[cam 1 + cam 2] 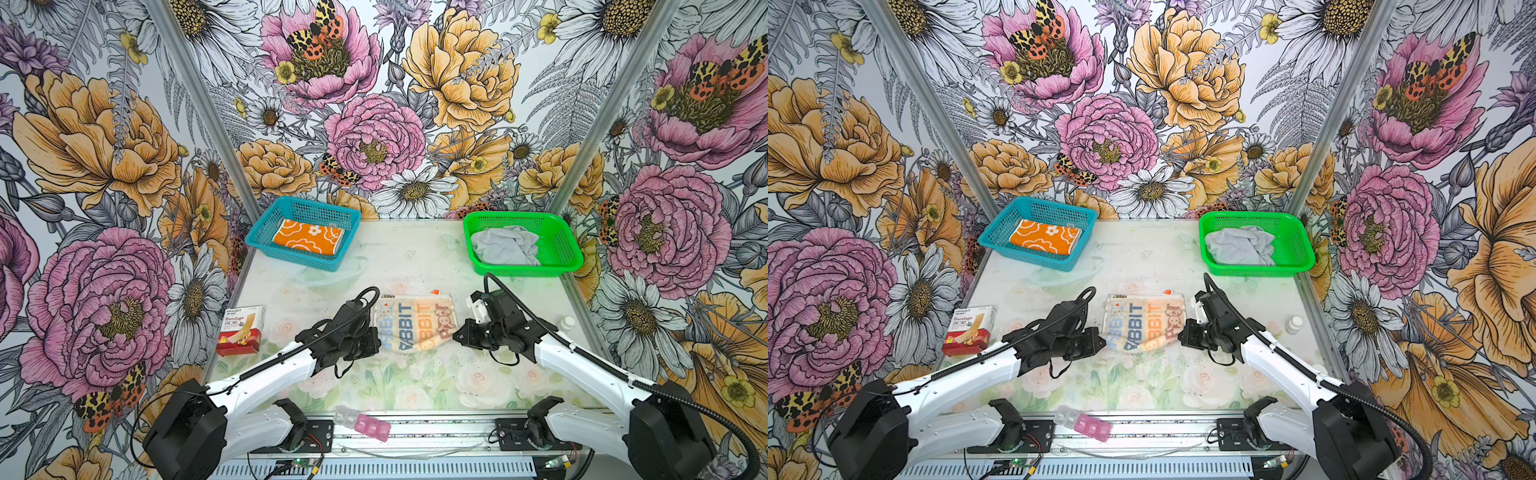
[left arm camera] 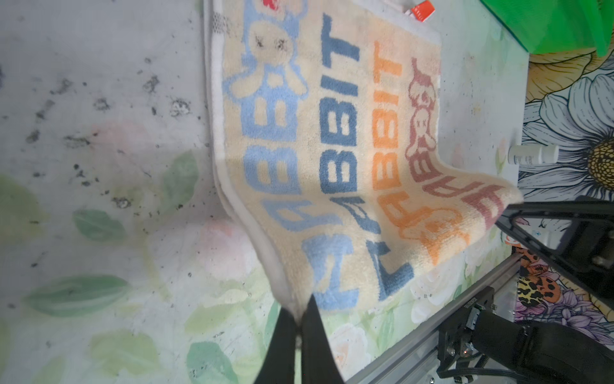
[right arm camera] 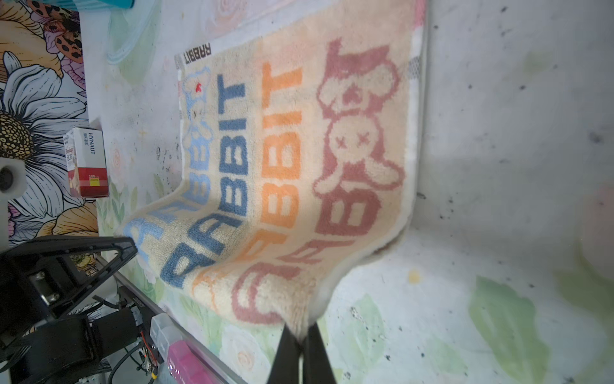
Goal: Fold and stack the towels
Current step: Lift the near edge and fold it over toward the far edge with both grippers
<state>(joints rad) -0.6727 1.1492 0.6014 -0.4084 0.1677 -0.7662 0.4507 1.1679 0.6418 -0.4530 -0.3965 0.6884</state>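
The striped RABBIT towel [image 1: 415, 320] [image 1: 1142, 320] lies mid-table, and its near edge is lifted. My left gripper [image 1: 377, 340] [image 2: 300, 316] is shut on its near left corner. My right gripper [image 1: 457, 334] [image 3: 300, 335] is shut on its near right corner. The far part of the RABBIT towel [image 2: 332, 133] [image 3: 292, 139] rests flat on the table. An orange flowered towel [image 1: 307, 237] lies folded in the blue basket [image 1: 320, 207]. A pale grey towel [image 1: 505, 246] sits crumpled in the green basket [image 1: 532, 270].
A red and white bandage box [image 1: 240, 330] stands at the table's left edge. A small white bottle [image 1: 567, 323] stands at the right edge. A pink pill organiser [image 1: 365, 422] lies on the front rail. Flowered walls enclose three sides.
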